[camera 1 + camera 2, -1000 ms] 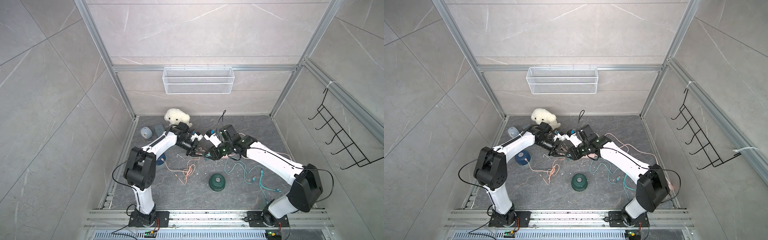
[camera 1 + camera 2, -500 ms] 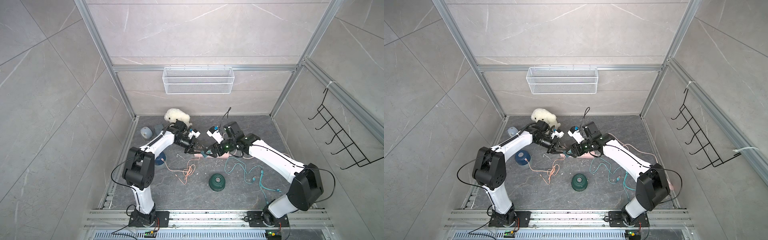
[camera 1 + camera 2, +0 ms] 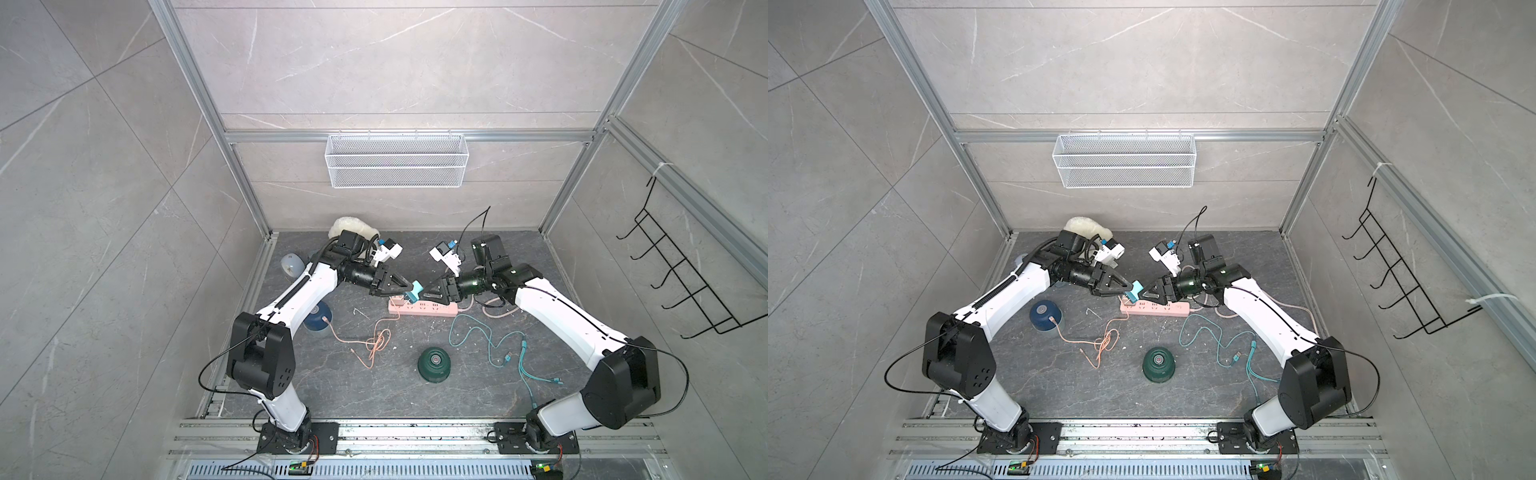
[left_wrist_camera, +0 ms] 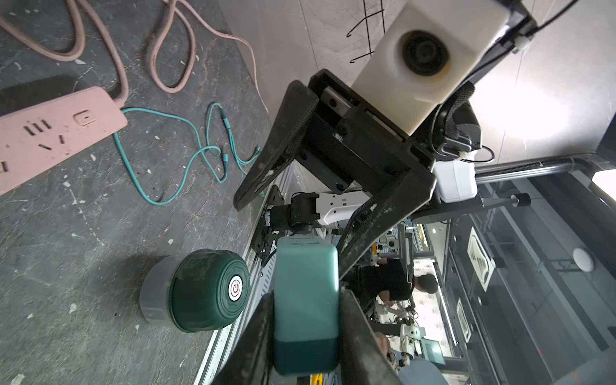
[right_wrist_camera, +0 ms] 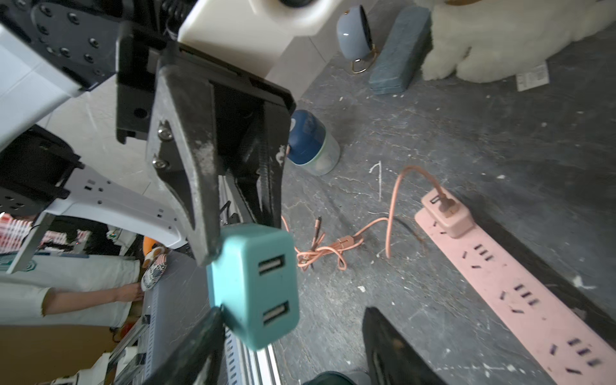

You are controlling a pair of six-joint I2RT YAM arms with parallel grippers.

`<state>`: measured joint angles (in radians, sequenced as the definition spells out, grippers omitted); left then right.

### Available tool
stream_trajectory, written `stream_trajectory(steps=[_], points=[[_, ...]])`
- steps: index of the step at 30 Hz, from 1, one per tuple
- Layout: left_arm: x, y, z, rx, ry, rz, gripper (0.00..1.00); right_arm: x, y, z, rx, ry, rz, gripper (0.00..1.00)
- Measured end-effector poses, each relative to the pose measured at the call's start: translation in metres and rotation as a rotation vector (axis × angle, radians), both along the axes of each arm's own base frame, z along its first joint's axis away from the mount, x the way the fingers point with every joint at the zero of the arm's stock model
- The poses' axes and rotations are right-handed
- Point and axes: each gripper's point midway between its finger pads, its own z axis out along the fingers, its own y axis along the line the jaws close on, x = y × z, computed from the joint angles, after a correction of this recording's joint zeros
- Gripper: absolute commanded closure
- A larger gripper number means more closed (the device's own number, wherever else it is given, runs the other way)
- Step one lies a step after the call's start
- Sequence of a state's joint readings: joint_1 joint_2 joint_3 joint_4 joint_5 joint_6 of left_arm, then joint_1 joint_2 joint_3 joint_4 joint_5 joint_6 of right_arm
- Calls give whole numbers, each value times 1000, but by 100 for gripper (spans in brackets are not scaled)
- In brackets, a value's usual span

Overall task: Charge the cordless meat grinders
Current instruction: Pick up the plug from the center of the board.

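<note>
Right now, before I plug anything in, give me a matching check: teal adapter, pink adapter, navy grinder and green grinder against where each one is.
1 teal adapter
2 pink adapter
3 navy grinder
4 green grinder

A plugged into the power strip
B standing free of any cable
C gripped by the left gripper
D orange cable tip on its top

Pairs: 1-C, 2-A, 3-D, 4-B
</note>
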<state>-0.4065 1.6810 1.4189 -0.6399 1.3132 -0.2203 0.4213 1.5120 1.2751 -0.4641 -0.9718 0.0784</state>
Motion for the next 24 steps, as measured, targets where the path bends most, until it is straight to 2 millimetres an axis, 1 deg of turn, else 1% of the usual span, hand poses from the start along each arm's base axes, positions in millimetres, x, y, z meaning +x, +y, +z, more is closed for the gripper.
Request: stream_trajectory(steps=[4,9,15,16,18,19,20,21,23,24], points=[[-6,-2,4,-17,-23,-22,86,-7,5,12,63,8,48,43],[-11,-3,6,-35,-33,-42,86,-15,9,20,106,26,94,57],[-16,-4,11,-70,-65,-69,84,-20,10,24,137,69,120,82],[-17,-4,13,-73,-74,-70,80,-21,10,25,144,78,125,85],[-18,-4,14,-72,-83,-70,65,-22,10,26,149,83,131,88],[-17,-4,14,-65,-86,-67,44,-22,10,26,148,81,133,89],[-16,-4,13,-51,-88,-59,32,-22,10,26,145,73,133,90],[-14,-4,11,-33,-92,-47,29,-23,10,25,137,70,133,90],[-7,-1,11,10,-102,-17,18,-24,10,22,113,61,131,90],[-3,0,12,28,-112,0,17,-23,10,21,99,52,126,90]])
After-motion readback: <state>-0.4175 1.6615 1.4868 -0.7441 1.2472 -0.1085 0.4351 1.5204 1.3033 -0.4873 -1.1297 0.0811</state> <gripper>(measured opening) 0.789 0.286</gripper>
